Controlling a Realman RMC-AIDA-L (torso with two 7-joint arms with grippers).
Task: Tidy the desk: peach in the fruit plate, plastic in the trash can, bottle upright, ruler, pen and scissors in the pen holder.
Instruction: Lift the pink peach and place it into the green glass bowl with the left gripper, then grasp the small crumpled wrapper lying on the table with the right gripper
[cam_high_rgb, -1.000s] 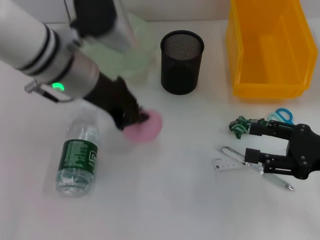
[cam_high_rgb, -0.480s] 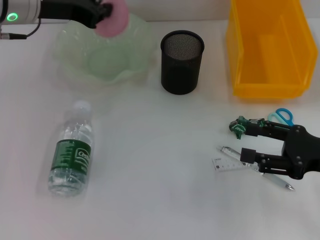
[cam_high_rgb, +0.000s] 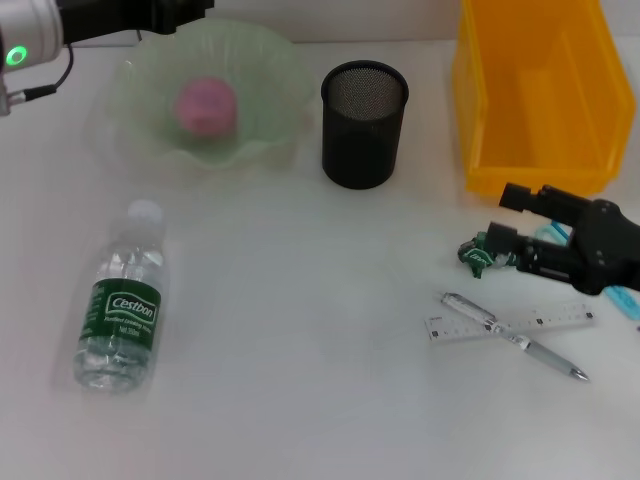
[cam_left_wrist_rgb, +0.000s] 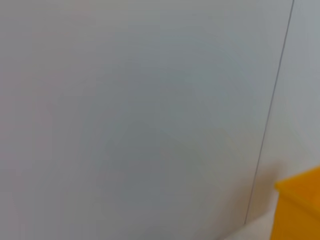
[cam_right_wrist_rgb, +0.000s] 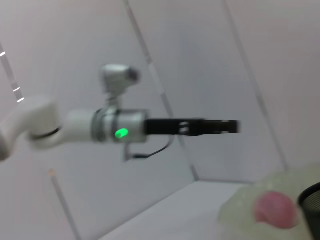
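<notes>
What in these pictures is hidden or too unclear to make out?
- Scissors: in the head view mostly hidden behind the right gripper and cut off by the picture's edge.
- Left gripper: in the head view its tip is cut off by the top edge, so its fingers cannot be judged.
- Left wrist view: only a blank wall and a corner of the yellow bin.
- Peach: blurred in the right wrist view.

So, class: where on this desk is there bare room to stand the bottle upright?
Bare desk lies between the bottle and the ruler, in front of the pen holder. It is crowded around the ruler, pen and right gripper.
</notes>
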